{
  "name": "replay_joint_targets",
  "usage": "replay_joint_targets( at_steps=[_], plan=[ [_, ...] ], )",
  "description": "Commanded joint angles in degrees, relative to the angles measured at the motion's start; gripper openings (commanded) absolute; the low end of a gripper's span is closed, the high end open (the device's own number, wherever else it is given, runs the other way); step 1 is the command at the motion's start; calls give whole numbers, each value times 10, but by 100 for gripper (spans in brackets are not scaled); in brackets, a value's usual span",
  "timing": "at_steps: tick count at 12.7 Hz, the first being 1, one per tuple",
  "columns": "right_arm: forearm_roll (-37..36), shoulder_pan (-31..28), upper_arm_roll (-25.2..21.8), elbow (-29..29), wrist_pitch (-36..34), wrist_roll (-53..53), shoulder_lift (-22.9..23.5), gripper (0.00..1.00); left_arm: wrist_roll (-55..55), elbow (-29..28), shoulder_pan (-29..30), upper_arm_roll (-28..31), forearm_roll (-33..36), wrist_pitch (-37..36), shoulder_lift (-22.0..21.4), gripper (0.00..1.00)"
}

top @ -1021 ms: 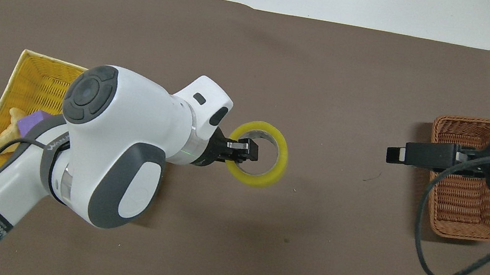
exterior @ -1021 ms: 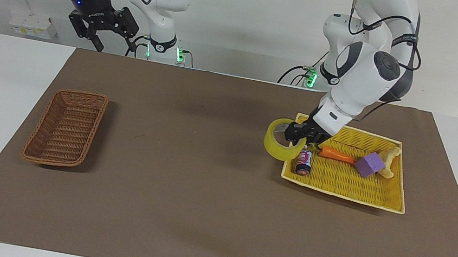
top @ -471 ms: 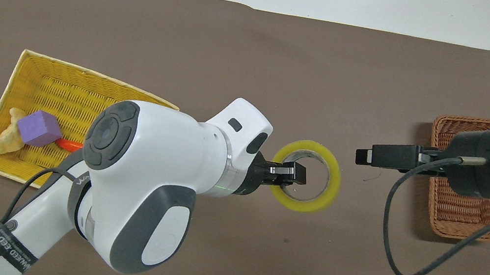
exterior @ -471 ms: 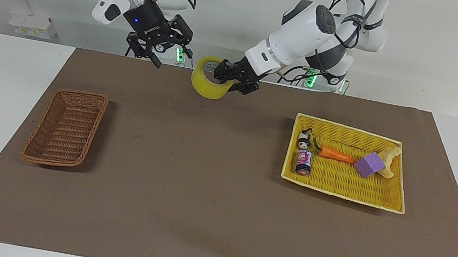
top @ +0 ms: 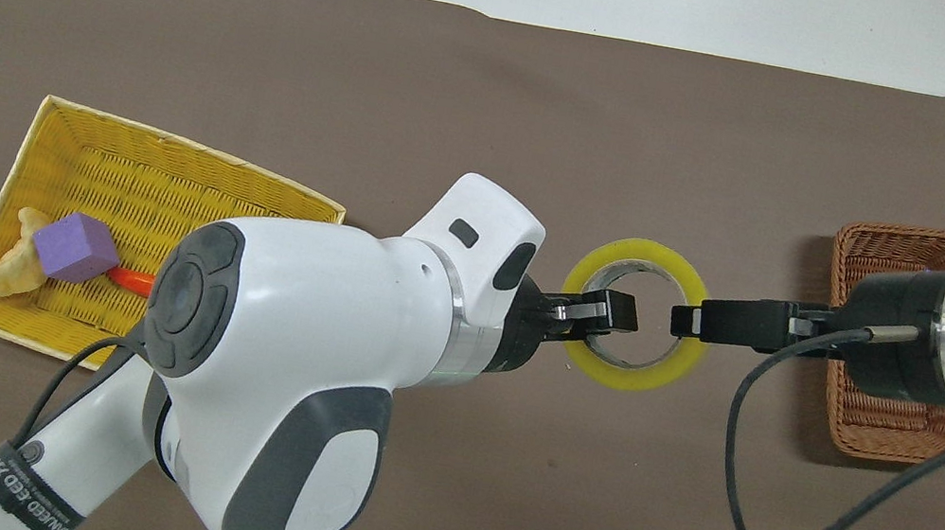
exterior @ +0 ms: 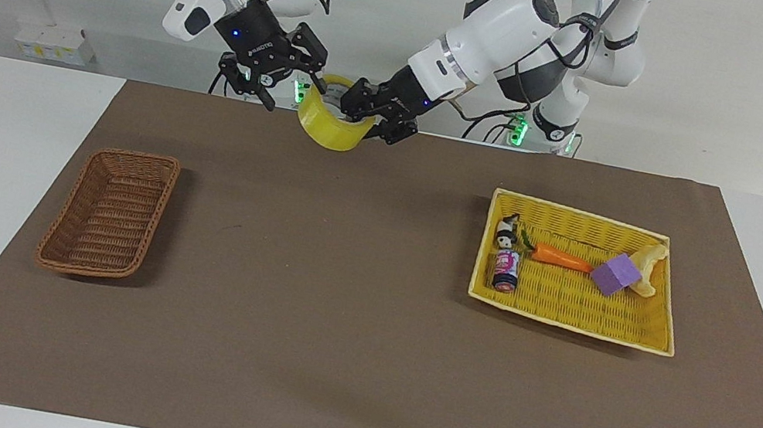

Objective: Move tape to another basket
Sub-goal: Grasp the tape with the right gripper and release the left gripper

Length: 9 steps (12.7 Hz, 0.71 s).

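Left gripper (exterior: 373, 112) clamped on raised tape roll (exterior: 329, 126), right gripper (exterior: 278, 80) spread at its rim, contact unclear, wicker basket (exterior: 109, 213) partly hidden overhead, yellow tray (exterior: 658, 326) near left arm's edge.

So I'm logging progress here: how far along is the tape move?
Done: the tape is out of the yellow tray, held aloft by the left tool. In hand: a handover, with the right tool at the roll's rim. Left: carrying it to the empty brown basket.
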Motion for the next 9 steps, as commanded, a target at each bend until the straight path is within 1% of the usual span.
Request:
replay_joint_targets(
  at_steps=[1, 2, 3, 6, 7, 8, 9],
  plan=[
    [12, -7, -4, -22, 4, -35, -11, 4, -15, 18, -21, 4, -14, 20, 3, 0],
    [13, -7, -5, -23, 3, -34, -11, 3, -15, 18, -21, 4, -14, 19, 2, 0],
    [13, -7, -5, -22, 3, -34, -11, 0, -15, 17, -21, 4, -14, 19, 2, 0],
    [13, -8, -6, -21, 3, -28, -11, 0, -13, 17, -21, 4, -14, 19, 3, 0],
    [13, -8, -6, -21, 3, -28, -10, 0, -10, 17, -20, 4, -13, 20, 2, 60],
    [13, -8, -6, -20, 2, -27, -10, 0, -17, 17, -21, 4, -15, 22, -2, 100],
    [13, -8, -7, -20, -3, -27, -10, 0, -37, 15, -20, 4, -15, 17, -7, 100]
  ],
)
